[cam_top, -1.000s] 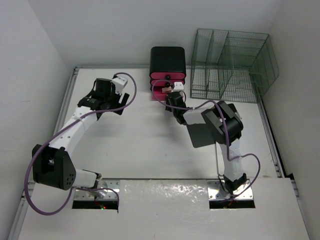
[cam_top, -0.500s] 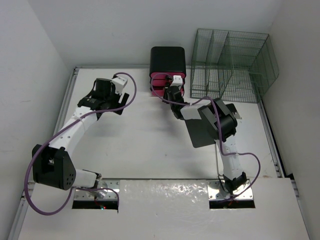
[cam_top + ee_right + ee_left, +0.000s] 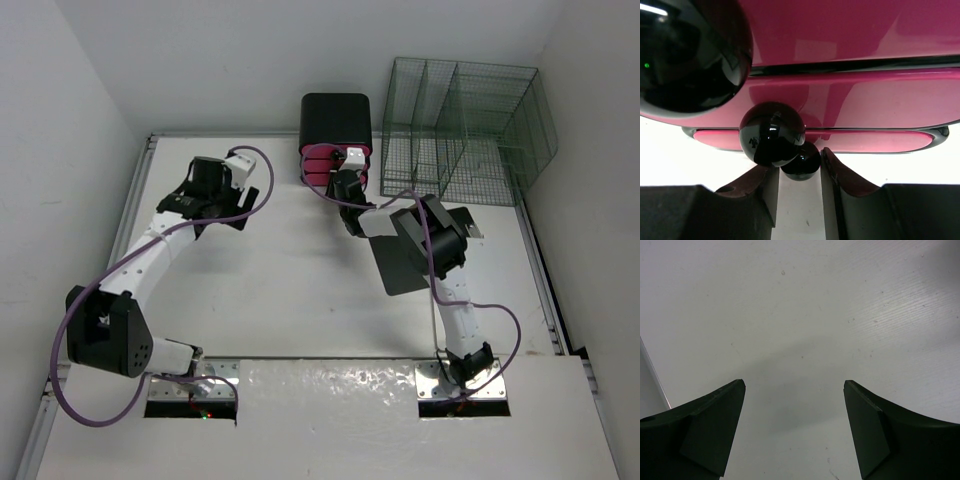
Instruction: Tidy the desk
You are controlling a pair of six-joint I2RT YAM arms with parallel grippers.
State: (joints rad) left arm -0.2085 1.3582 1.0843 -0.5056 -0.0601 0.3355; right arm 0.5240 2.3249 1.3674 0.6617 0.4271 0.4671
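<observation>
The white desk (image 3: 290, 300) carries a black drawer unit (image 3: 336, 118) with pink drawer fronts (image 3: 322, 160) at its back edge. My right gripper (image 3: 341, 180) reaches to the unit's front. In the right wrist view the right gripper (image 3: 799, 187) is shut on the lowest black knob (image 3: 802, 167), with the pink fronts (image 3: 880, 100) flush above it. A larger middle knob (image 3: 772, 134) and the top knob (image 3: 690, 55) sit above left. My left gripper (image 3: 215, 197) hovers over the back-left desk; in its wrist view it (image 3: 795, 410) is open and empty over bare desk (image 3: 800, 315).
A green wire mesh organizer (image 3: 460, 130) stands at the back right, beside the drawer unit. A flat black sheet (image 3: 400, 272) lies on the desk under my right arm. Grey rails (image 3: 130, 215) edge the desk, and white walls close in on both sides.
My right gripper moved toward the back with the lowest knob, and the pink bottom drawer that stuck out has slid into the unit. The left arm has not moved.
</observation>
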